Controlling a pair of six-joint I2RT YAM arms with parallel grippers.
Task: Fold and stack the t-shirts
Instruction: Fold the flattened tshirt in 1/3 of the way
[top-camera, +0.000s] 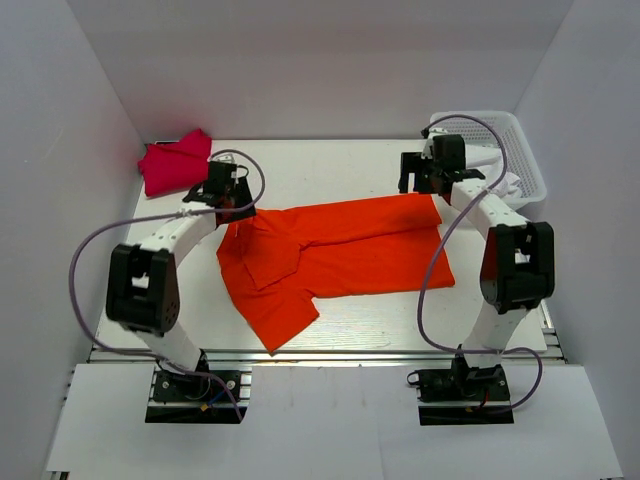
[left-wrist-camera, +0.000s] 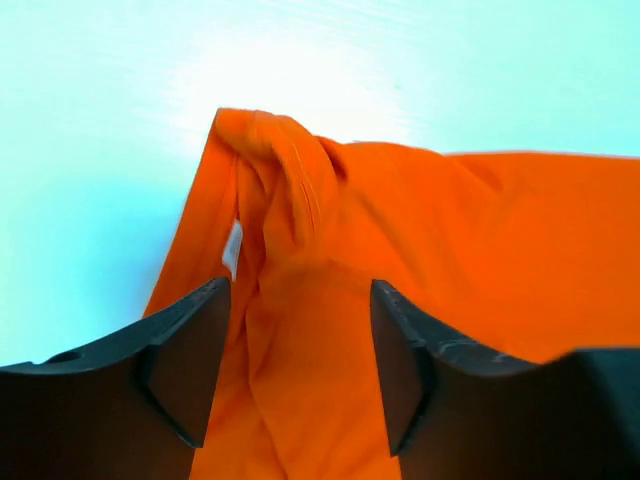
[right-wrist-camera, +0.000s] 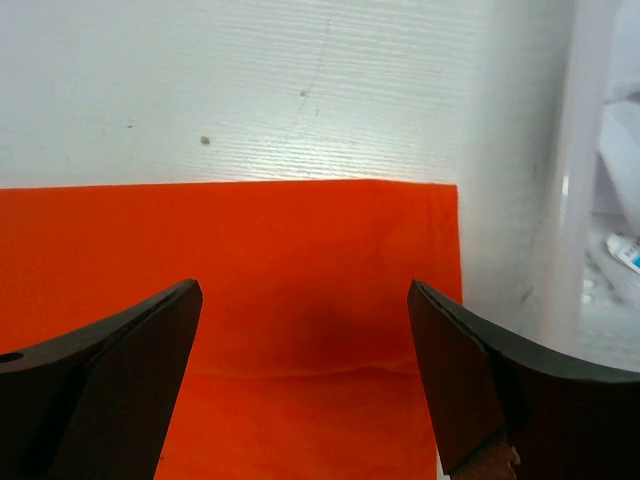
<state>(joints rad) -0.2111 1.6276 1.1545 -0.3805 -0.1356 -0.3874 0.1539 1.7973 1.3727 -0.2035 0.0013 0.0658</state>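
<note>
Both jaws gape — empty — over the orange t-shirt (top-camera: 340, 250).

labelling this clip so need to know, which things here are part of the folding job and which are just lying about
Part of the job:
- orange t-shirt, partly folded, in the middle
- crimson-pink t-shirt, folded in the far left corner

Just lying about:
- white basket, far right corner

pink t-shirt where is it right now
In the top view the pink t-shirt lies folded at the far left corner of the table, just behind the left tool and apart from the orange t-shirt spread mid-table.
</note>
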